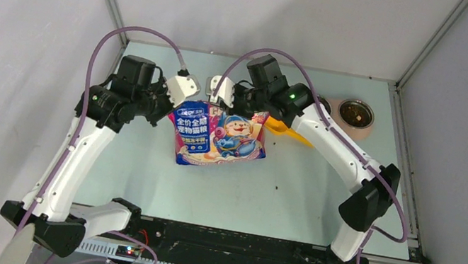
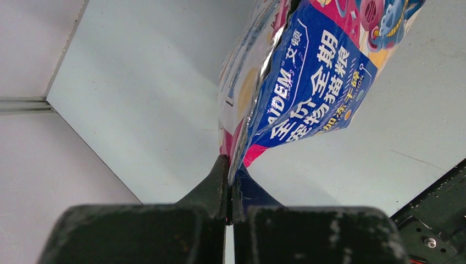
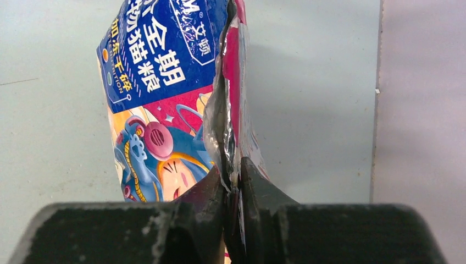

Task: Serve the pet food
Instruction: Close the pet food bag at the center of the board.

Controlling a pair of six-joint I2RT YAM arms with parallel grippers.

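The glossy pink-and-blue cartoon-printed bag is standing on the table between both arms, at the back middle. My left gripper is shut on the bag's top corner. My right gripper pinches the crinkled foil edge of the bag, its fingers closed on it. In the top view the left gripper is at the bag's upper left, and the right gripper is at the top middle. The pet food itself is hidden.
A round metal bowl stands at the back right, its inside dark with a few brownish specks. A yellow scoop lies on the table partly under the right arm. Walls close in on three sides.
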